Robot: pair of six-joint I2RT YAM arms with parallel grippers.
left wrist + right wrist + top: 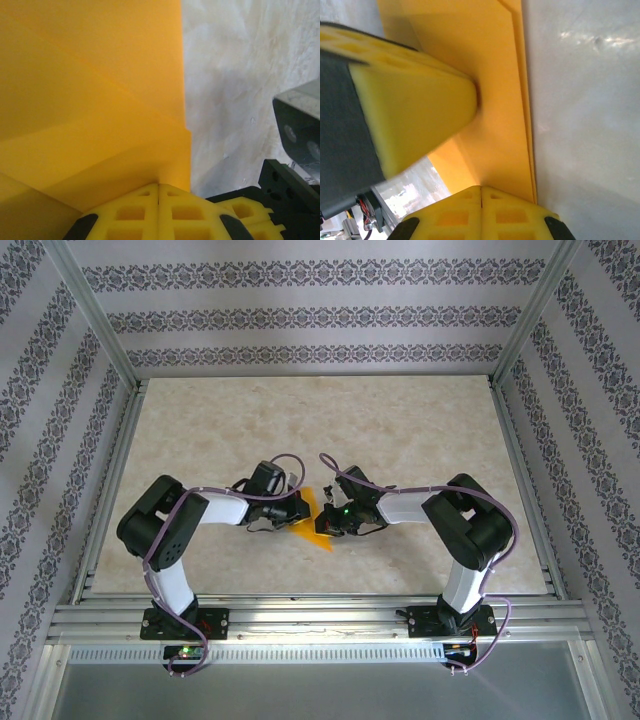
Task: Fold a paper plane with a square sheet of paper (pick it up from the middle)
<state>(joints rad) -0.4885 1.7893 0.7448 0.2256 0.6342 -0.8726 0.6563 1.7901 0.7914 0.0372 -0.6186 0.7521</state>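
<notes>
The orange-yellow sheet of paper [314, 521] is folded into several layers and sits at mid-table between the two grippers. My left gripper [297, 510] is shut on it; in the left wrist view the paper [100, 75] runs down into the seam of the closed fingertips [159, 185]. My right gripper [331, 517] is also shut on the paper [495, 70], which enters its closed tips [481, 188]. A left finger [415, 110] rests against the paper's face there. Whether the folds form the paper plane, I cannot tell.
The beige marbled table [330, 420] spreads around both arms. Aluminium rails [320, 612] run along its near edge, and patterned walls [300, 315] close in the back and sides. The right gripper's black body [295, 190] sits close beside the left fingers.
</notes>
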